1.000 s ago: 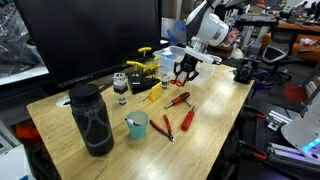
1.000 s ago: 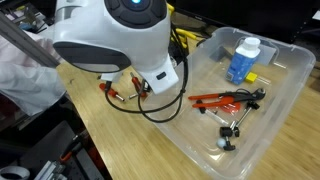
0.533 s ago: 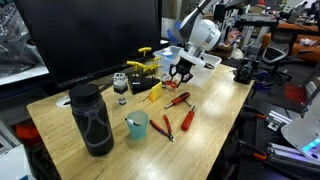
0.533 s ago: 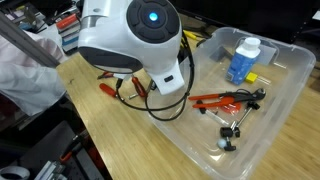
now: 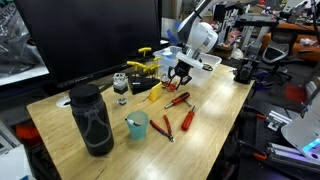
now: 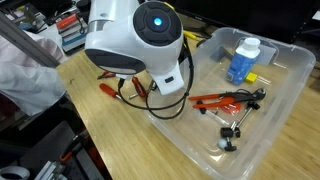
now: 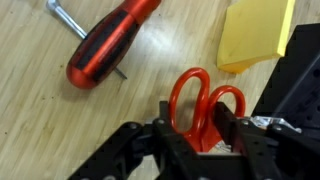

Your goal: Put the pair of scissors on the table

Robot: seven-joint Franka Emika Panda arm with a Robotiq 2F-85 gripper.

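Note:
In the wrist view my gripper (image 7: 198, 128) is half open around a pair of scissors with red-orange handles (image 7: 196, 96); the handle loops stick out past the fingers over the pale wood table (image 7: 40, 120). The blades are hidden inside the jaws. In an exterior view the gripper (image 5: 181, 73) hangs a little above the table (image 5: 210, 115) near its far end. In an exterior view the arm's white wrist (image 6: 140, 45) hides the jaws, with red handles (image 6: 118, 90) showing below it.
A red-handled screwdriver (image 7: 110, 42) and a yellow block (image 7: 258, 35) lie close by. More red tools (image 5: 178, 99), a teal cup (image 5: 137, 125) and a black bottle (image 5: 92, 118) stand on the table. A clear bin (image 6: 285, 95) holds a blue bottle (image 6: 243, 60) and tools.
The arm has moved a little along the table with the scissors still between the fingers, going down toward the table top.

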